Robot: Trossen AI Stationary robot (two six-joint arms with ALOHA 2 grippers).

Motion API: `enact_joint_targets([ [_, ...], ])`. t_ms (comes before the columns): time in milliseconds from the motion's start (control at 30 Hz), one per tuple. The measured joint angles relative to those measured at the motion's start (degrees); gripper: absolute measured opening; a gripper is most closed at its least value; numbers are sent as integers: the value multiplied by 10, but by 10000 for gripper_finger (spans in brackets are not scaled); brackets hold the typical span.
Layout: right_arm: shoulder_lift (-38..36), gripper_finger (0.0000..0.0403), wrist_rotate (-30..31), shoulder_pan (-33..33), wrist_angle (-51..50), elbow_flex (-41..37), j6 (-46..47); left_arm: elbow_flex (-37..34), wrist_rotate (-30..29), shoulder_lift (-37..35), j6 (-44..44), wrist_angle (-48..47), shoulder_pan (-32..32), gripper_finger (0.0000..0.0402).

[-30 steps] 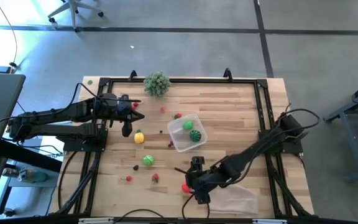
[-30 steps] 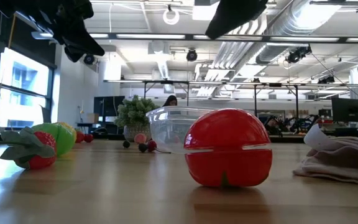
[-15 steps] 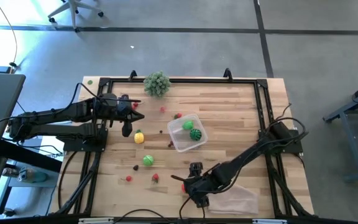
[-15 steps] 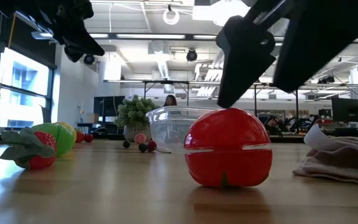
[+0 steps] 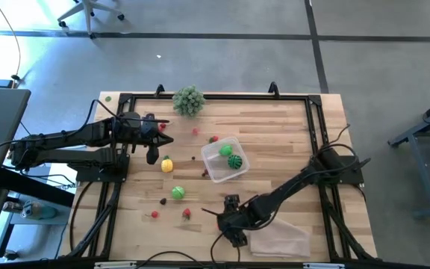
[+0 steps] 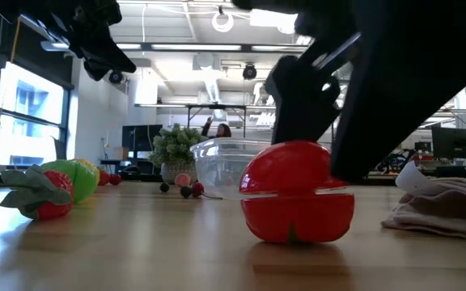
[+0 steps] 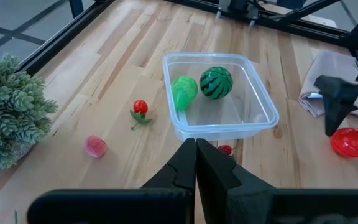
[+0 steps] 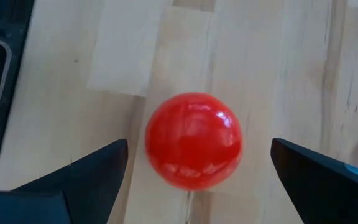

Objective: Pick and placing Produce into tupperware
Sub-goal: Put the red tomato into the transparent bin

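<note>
Right gripper [image 8: 194, 165], fingers spread wide and holding nothing, straddles the red tomato [image 8: 194, 140] near the counter's front edge. Left gripper [image 7: 196, 163] waits closed over the left edge. Only the melon ball [image 7: 216, 82] and a green piece [image 7: 183, 91] sit in the tupperware [image 7: 253, 127]; most produce remains scattered. No writing is readable.

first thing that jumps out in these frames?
The glossy red round toy fruit on the wooden table near its front edge, with the right arm's open tool straddling it from above. Next, the clear square plastic tub mid-table, holding a striped green melon ball and a light green fruit.
</note>
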Motion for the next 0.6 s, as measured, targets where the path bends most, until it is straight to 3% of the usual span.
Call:
enact_joint_targets([
  [600,4,387,-10,-8,11,0,-11,0,0,0,0,0,0,1],
])
